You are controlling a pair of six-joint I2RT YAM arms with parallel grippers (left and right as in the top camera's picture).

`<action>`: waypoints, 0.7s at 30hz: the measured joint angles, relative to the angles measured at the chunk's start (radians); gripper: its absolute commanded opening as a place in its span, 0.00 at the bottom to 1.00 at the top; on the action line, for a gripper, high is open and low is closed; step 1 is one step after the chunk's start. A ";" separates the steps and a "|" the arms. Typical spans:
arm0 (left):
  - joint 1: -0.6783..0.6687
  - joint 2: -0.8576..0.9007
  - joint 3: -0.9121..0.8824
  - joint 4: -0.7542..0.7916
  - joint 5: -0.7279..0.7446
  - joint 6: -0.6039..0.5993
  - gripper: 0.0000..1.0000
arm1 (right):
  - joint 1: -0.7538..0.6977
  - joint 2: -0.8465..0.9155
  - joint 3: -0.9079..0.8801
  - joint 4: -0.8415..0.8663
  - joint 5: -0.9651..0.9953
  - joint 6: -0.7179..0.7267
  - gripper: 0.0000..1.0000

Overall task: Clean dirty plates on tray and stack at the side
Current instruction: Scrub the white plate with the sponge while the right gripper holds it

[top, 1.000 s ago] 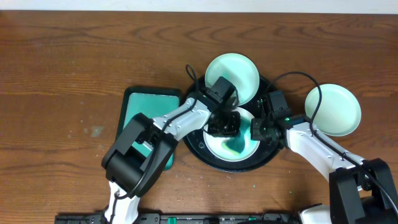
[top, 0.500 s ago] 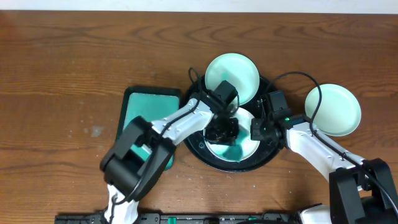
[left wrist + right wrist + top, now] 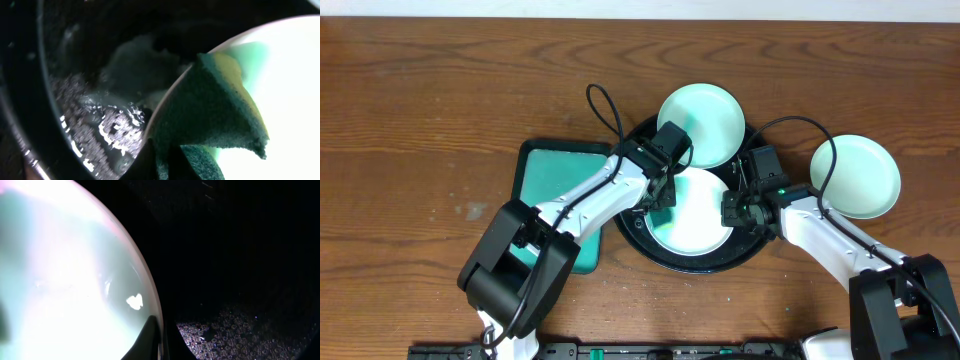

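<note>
left gripper (image 3: pixel 661 198) clamps a green sponge (image 3: pixel 215 110) on the front plate (image 3: pixel 698 218) in the tray (image 3: pixel 640 246), right gripper (image 3: pixel 728 211) looks pinched on its rim

Overhead: bright, even diffuse light, sharp focus, only faint soft shadows on tabletop (image 3: pixel 420 120); mild sheen on tray (image 3: pixel 665 258) rim. Left wrist: dim, high contrast; plate (image 3: pixel 295 75) blown out white, sponge (image 3: pixel 210 110) close, slightly soft; specular speckle on wet tray. Right wrist: mostly black, plate overexposed, small hot spot, noise lower right.
</note>
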 measured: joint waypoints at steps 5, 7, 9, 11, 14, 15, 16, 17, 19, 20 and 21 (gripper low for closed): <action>0.006 0.024 -0.013 0.175 0.215 0.032 0.07 | 0.000 0.000 0.000 0.000 0.000 0.002 0.01; 0.005 0.058 -0.013 0.256 0.322 0.037 0.07 | 0.000 0.000 0.000 0.001 0.001 0.002 0.01; 0.002 0.084 -0.013 0.296 0.398 0.039 0.07 | 0.000 0.000 0.000 0.001 0.001 0.002 0.01; -0.003 0.099 -0.013 0.308 0.468 0.042 0.07 | 0.000 0.000 0.000 0.001 0.001 0.002 0.01; -0.027 0.116 -0.013 0.307 0.592 0.046 0.07 | 0.000 0.000 0.000 0.001 0.001 0.002 0.01; -0.037 0.120 -0.013 0.305 0.627 0.053 0.07 | 0.000 0.000 0.000 0.001 0.001 0.002 0.01; -0.050 0.122 -0.013 0.304 0.655 0.058 0.07 | 0.000 0.000 0.000 0.001 0.001 0.002 0.01; -0.052 0.123 -0.013 0.297 0.665 0.061 0.07 | 0.000 0.000 0.000 0.001 0.001 0.002 0.01; -0.046 0.123 -0.013 0.273 0.671 0.063 0.07 | 0.000 0.000 0.000 0.001 0.001 0.002 0.01; -0.043 0.123 -0.012 0.250 0.670 0.065 0.07 | 0.000 0.000 0.000 0.001 0.001 0.002 0.01; -0.039 0.123 -0.010 0.225 0.664 0.064 0.07 | 0.000 0.000 0.000 0.001 0.001 0.002 0.01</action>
